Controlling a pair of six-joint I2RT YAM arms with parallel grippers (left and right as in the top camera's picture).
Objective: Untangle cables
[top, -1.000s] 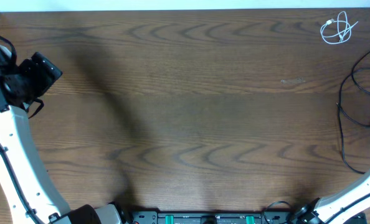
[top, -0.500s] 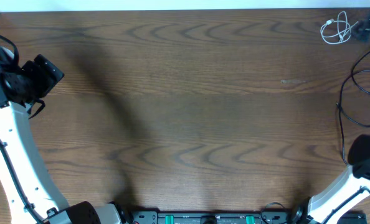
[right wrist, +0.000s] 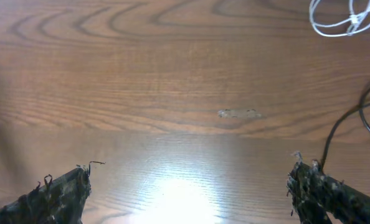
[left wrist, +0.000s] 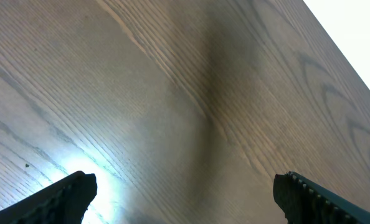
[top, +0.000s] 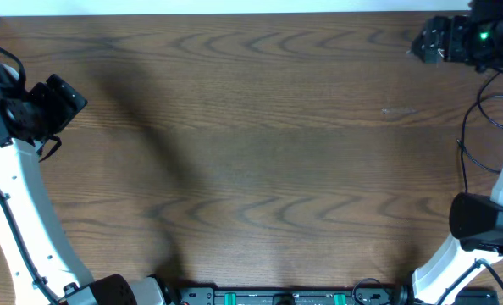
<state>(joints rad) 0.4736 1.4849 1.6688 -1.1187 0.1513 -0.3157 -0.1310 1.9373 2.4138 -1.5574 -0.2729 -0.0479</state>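
Two kinds of cable lie near the far right corner of the table [top: 251, 152], a matte brown top with arched wood grain. The white cable [right wrist: 356, 19] is thin and glossy, gathered in loose loops around a small plug. The black cables [top: 462, 165] are thin cords sweeping in wide curves along the table's right edge. The right gripper [right wrist: 190, 173] hangs over that corner, its ragged dark fingers spread wide, grasping nothing. The left gripper [left wrist: 185, 182], by the table's left edge, is likewise spread and empty.
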